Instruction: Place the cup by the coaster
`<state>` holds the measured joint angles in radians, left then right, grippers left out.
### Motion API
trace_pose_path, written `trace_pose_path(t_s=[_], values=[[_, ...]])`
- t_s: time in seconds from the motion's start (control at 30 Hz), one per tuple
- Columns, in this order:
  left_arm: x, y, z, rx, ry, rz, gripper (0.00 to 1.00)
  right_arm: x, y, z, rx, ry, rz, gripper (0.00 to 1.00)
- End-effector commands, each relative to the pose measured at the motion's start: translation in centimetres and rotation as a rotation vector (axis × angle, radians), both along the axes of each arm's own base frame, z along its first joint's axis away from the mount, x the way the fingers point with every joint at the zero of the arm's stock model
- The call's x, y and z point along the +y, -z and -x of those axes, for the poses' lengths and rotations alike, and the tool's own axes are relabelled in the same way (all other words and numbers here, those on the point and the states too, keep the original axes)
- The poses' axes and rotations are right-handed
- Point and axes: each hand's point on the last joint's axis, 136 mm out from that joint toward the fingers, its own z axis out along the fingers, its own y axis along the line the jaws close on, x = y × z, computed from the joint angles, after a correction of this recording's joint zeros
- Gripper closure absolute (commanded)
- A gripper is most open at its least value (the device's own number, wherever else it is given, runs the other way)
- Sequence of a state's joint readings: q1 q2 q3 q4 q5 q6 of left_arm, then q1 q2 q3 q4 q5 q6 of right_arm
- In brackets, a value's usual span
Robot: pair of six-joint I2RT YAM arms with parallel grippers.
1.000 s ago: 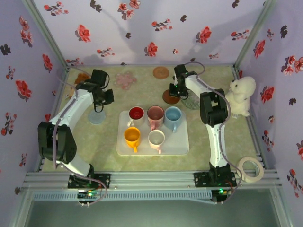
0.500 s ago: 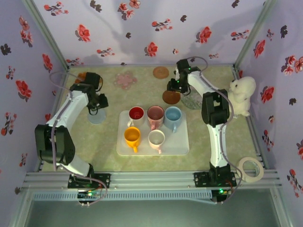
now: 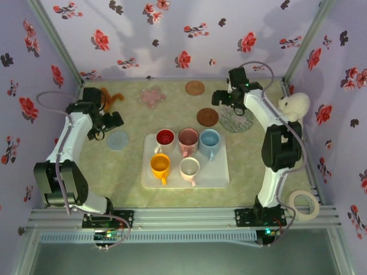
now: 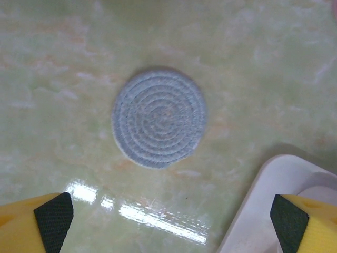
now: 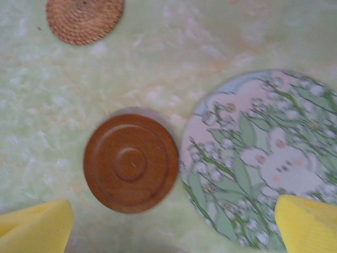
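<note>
**While both tools gape empty, every cup sits upright on the tray point(image 3: 221, 175)**

Where the green marbled counter point(image 3: 114, 177) lies between flowered walls, the white tray holds its middle, with one arm along each side. A white plush toy point(image 3: 292, 114) sits at the right edge, and a roll of tape point(image 3: 304, 205) lies by the near right corner.

Past the tray's far right corner lies a round rabbit-print mat point(image 3: 236, 120). A wooden coaster point(image 3: 207, 117) lies just to its left, touching it edge to edge in the right wrist view. Farther back are a pink flower-shaped mat point(image 3: 152, 96) and a straw coaster point(image 3: 195, 87). A blue-grey woven coaster point(image 3: 117, 140) lies just left of the tray's far left corner, with bare counter between them.

The left tool point(image 3: 106, 123) hangs near the woven coaster, its jaws spread wide and holding nothing. The right tool point(image 3: 226, 100) hangs behind the wooden coaster and the rabbit mat, equally wide and empty.

On the tray, the red cup point(image 3: 165, 137), pink cup point(image 3: 188, 137) and blue cup point(image 3: 209, 138) form the far row. The orange cup point(image 3: 160, 164) and pale cup point(image 3: 190, 167) form the near row. All are packed close together. Each stands with its long axis vertical and mouth up, its handle pointing roughly toward the near edge.
</note>
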<state>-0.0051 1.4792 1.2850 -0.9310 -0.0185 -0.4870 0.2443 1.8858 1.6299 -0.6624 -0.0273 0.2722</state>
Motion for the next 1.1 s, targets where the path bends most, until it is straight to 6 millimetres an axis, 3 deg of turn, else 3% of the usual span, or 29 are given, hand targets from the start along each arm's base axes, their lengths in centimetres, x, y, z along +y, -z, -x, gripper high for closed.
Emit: trace_pose_path(t_s=[0.0,0.23,0.33,0.67,1.07], values=[[0.9,1.5,1.6,0.042,-0.112,0.032,0.01,-2.9,-1.6,1.3,-0.069,0.086,0.073,0.01],[1.8,4.2,2.6,0.063,-0.202,0.072,0.01,-7.2,-2.1,5.5,-0.123,0.229,0.162,0.01],[1.6,5.1,2.3,0.073,-0.212,0.103,0.01,-8.0,-1.8,6.7,-0.128,0.274,0.127,0.01],[1.0,8.7,1.0,0.091,-0.261,0.18,0.02,-8.8,0.0,9.1,-0.095,0.323,0.095,0.01],[1.0,11.9,0.6,0.09,-0.277,0.183,0.04,-8.8,-0.2,9.4,-0.086,0.323,0.093,0.01]])
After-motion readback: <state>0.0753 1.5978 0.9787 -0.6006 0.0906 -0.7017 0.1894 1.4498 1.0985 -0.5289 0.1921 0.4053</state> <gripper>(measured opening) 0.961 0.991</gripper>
